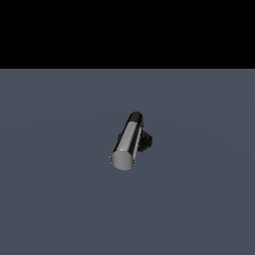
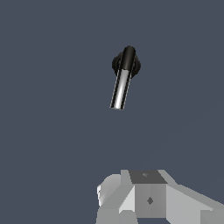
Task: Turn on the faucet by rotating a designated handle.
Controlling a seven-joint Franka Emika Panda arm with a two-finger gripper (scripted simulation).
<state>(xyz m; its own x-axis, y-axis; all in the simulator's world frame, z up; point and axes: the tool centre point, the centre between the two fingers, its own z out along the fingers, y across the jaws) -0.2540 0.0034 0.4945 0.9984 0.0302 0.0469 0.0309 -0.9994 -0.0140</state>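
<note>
Showing only in wrist view — end effector [image 2: 131, 205] (fingers unreadable), apart from handle [image 2: 120, 89].

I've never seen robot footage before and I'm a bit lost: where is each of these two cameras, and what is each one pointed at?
Exterior view: a camera off the arm, placed somewhere above the grey floor, looking down at an angle at the faucet, its chrome handle pointing toward the lens. None of the robot shows.
Wrist view: a camera on the robot's wrist, looking past the white gripper at the faucet farther off; whether the gripper is open cannot be told.
Shared: both see the same faucet, handle and bare floor.
</note>
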